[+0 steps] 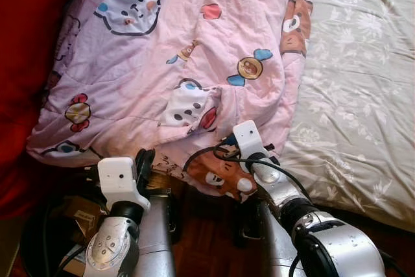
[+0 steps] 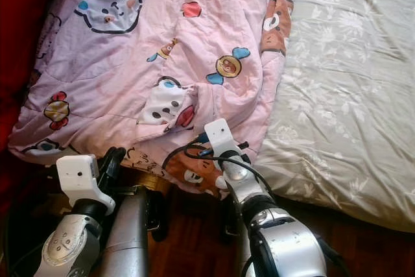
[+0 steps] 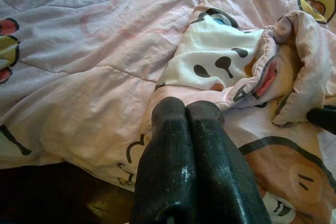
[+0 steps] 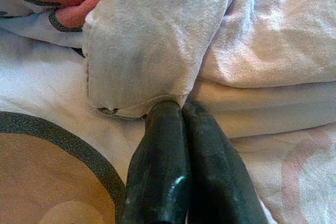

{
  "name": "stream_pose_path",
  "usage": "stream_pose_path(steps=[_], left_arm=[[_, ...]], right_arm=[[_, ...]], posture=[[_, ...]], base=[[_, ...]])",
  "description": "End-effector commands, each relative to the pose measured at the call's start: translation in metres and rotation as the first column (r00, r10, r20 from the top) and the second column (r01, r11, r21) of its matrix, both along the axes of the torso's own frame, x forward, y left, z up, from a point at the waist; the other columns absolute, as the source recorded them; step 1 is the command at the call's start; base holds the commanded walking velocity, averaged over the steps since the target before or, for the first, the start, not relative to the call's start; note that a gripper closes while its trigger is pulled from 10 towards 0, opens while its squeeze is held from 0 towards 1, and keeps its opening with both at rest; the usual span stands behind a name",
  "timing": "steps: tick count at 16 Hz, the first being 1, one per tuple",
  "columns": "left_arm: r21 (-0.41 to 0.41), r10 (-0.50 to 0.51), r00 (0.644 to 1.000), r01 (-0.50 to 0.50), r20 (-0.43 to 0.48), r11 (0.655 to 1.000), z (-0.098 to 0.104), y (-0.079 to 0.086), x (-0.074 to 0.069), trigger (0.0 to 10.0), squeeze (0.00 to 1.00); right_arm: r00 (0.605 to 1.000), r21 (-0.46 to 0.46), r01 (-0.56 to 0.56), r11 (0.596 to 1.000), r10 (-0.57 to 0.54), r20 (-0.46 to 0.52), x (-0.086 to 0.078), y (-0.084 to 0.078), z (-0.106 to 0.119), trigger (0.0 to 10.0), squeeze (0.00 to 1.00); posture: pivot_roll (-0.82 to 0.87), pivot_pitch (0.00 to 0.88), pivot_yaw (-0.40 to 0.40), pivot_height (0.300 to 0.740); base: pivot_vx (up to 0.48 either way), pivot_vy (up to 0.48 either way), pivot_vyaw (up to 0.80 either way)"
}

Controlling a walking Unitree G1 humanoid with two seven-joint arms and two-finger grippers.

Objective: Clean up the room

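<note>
A pink quilt (image 1: 181,50) printed with cartoon animals lies rumpled over the left half of the bed. Its near edge hangs over the bedside. One corner (image 1: 214,105) is folded back, showing a white bear print. My left gripper (image 3: 186,106) is shut, with no cloth between its fingers. Its tips rest at the quilt's near edge, left of the fold (image 3: 299,77). My right gripper (image 4: 181,106) is also shut. Its tips pinch the edge of the folded flap (image 4: 147,40).
A grey floral sheet (image 1: 363,63) covers the bare right half of the mattress. A red surface (image 1: 26,63) borders the quilt on the left. Dark wooden floor (image 1: 207,238) and some cardboard clutter (image 1: 78,215) lie below the bed edge by my arms.
</note>
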State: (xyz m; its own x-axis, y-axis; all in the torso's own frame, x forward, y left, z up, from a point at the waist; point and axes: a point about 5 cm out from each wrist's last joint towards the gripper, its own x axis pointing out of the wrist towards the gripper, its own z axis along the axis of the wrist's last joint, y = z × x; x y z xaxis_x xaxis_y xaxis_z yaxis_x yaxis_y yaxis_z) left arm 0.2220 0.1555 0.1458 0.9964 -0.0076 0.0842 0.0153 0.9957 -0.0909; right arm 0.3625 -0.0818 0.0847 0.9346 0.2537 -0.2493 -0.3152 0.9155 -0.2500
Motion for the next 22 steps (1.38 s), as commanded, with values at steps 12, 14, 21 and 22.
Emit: stream_pose_path(steps=[12, 14, 21, 22], left_arm=[[0.034, 0.002, 0.999, 0.0, -0.05, 0.999, -0.029, 0.007, 0.033, 10.0, 0.0], [0.055, 0.0, 0.997, 0.004, -0.073, 0.998, -0.043, 0.013, 0.048, 10.0, 0.0], [0.122, 0.001, 0.982, 0.022, -0.187, 0.992, -0.082, 0.033, 0.071, 10.0, 0.0], [0.128, 0.002, 0.98, 0.024, -0.197, 0.991, -0.086, 0.035, 0.072, 10.0, 0.0]], right_arm=[[0.885, 0.223, 0.414, 0.883, -0.448, 0.13, -0.024, -0.134, -0.009, 0.0, 0.0], [0.831, 0.234, 0.501, 0.833, -0.539, 0.14, -0.041, -0.164, -0.017, 0.0, 0.0], [0.738, 0.165, 0.655, 0.737, -0.671, 0.067, -0.116, -0.205, -0.065, 0.0, 0.0], [0.715, 0.147, 0.687, 0.712, -0.698, 0.037, -0.132, -0.208, -0.075, 0.0, 0.0]], posture=[[0.23, 0.459, -0.03, 0.632], [0.2, 0.371, -0.027, 0.632], [0.11, 0.207, 0.012, 0.632], [0.1, 0.194, 0.02, 0.632]], base=[[0.0, 0.0, 0.0], [0.0, 0.0, 0.0], [0.0, 0.0, 0.0], [0.0, 0.0, 0.0]])
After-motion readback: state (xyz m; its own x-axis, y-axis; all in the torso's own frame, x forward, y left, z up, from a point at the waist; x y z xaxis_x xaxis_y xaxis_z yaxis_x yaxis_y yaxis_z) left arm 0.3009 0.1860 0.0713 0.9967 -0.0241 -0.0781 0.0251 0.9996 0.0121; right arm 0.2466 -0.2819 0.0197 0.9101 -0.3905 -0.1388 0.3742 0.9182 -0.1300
